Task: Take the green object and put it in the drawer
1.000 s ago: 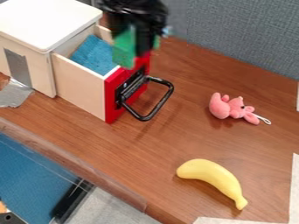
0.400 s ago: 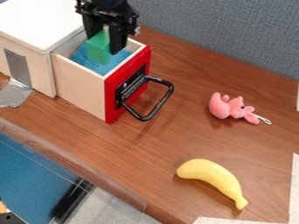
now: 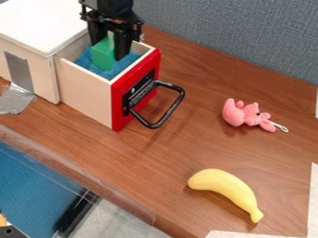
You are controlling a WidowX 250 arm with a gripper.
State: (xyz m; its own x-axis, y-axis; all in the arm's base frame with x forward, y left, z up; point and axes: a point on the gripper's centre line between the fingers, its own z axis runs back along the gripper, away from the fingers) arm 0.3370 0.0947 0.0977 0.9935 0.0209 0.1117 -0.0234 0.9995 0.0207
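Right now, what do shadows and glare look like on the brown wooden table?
Camera view: soft shadows beside the yellow toy banana and under the pink plush toy; no strong glare on the table; the flat white cabinet top looks brightest.

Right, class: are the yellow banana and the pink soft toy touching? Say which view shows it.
Apart: in the camera view, bare tabletop shows between the banana and the pink soft toy.

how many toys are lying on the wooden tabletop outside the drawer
2: a pink plush toy to the right of the drawer, and a yellow toy banana below it in the picture. Any behind the cabinet would be hidden.
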